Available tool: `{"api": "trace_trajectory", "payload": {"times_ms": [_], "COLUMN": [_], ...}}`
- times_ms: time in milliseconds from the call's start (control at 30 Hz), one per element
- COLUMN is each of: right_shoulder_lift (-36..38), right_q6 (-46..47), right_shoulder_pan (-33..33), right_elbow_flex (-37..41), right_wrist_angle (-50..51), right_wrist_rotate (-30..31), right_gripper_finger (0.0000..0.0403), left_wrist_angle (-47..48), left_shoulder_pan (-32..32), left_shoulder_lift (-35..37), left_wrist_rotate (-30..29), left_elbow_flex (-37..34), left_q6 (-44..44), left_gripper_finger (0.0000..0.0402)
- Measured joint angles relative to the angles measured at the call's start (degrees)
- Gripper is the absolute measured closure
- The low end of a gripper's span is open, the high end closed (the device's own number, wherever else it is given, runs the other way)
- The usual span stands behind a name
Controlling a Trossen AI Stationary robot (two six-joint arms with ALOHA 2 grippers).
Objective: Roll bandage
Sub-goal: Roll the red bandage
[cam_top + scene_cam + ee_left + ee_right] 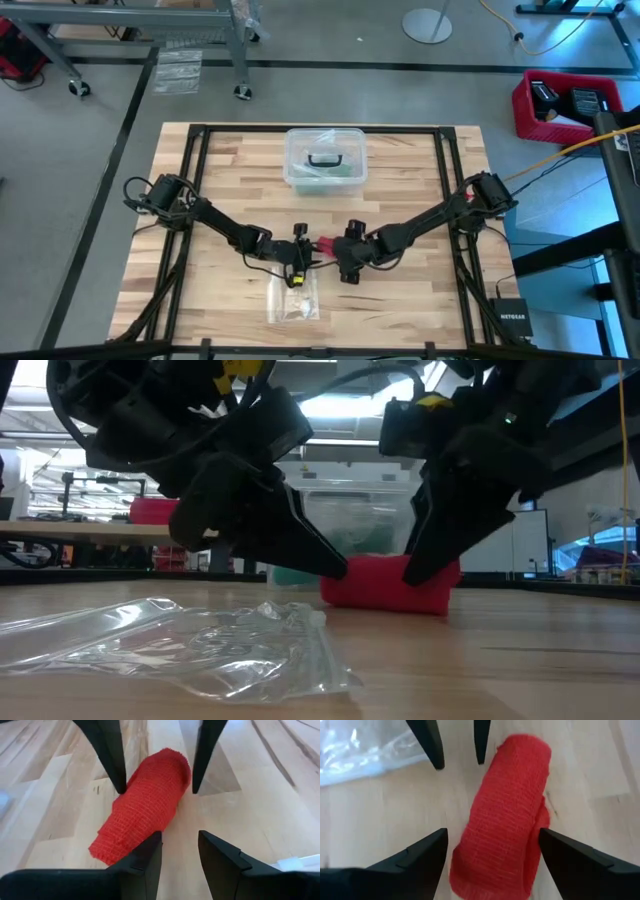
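A: Checking bandage (323, 243): rolled into a short red cylinder, lying on the table (420, 290) on the near side of the clear box with black handle (324, 159).

B: Grippers?

A: Left gripper (176, 851) fingers parted, beside the roll's end, nothing held. Right gripper (492, 852) spread wide, straddling the roll, not clamped.

B: Readable text?

A: "NETGEAR" on the black unit (510, 316). Clear plastic bag (292, 296) just beside the bandage.
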State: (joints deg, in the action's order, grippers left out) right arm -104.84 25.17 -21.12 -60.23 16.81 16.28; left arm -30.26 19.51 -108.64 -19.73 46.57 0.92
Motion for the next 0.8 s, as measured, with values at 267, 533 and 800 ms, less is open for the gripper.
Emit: {"api": "trace_trajectory", "payload": {"times_ms": [267,533,800], "right_shoulder_lift": [0.00,-0.22,-4.77], "right_q6": [2.99,3.06,3.90], "right_shoulder_pan": [0.66,0.52,0.90], "right_elbow_flex": [0.00,-0.02,-0.22], "right_wrist_angle": [4.84,-2.18,-3.76], "right_wrist_rotate": [-2.09,-2.83,-4.28], "right_gripper_finger": [0.0086,0.0086,0.0086], "left_wrist_angle": [1.39,1.20,3.07], "left_shoulder_pan": [0.00,0.00,-0.87], "left_shoulder_lift": [0.01,4.04,4.09], "left_wrist_rotate": [0.02,0.00,-0.93], "left_elbow_flex": [0.00,0.37,0.35], "left_q6": [0.11,-3.77,-3.97], "left_gripper_finger": [0.0282,0.0282,0.0282]}}
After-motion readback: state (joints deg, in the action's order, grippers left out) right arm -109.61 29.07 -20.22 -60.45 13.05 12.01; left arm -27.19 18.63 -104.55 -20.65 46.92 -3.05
